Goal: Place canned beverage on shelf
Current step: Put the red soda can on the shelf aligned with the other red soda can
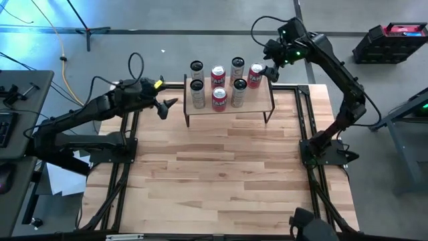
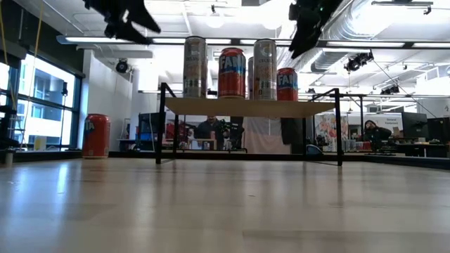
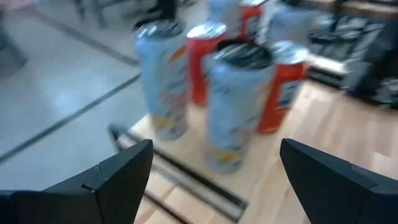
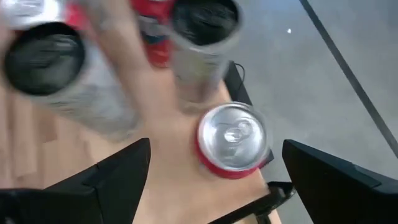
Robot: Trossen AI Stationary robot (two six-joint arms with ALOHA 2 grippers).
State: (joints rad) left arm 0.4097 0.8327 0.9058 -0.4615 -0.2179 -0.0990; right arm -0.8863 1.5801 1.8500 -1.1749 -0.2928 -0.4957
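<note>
The right gripper (image 1: 273, 69), fingers spread and holding nothing, hangs just above the far right corner of the shelf (image 1: 254, 106), close beside a red can (image 4: 231, 140) that stands upright near that corner. The left gripper (image 1: 167, 107), likewise spread and empty, hovers off the shelf's left end, facing the cans from the side. Seven cans show on the light plank top from above: four in the far row, alternating silver and red, and three in the near row, with a silver can (image 1: 197, 93) at the left and a red can (image 1: 219, 98) beside it. Judged from this, the job looks largely done, the corner can set down and let go. One more red can (image 2: 96, 135) stands on the table surface at the left in the low view; whether it is meant for the shelf cannot be told. The shelf rests on thin black legs at the far edge of a pale wooden table (image 1: 221, 174), otherwise bare but for that lone red can. Beyond lies an open workshop with bright windows, ceiling ducts and strip lights, and people at desks in the background
</note>
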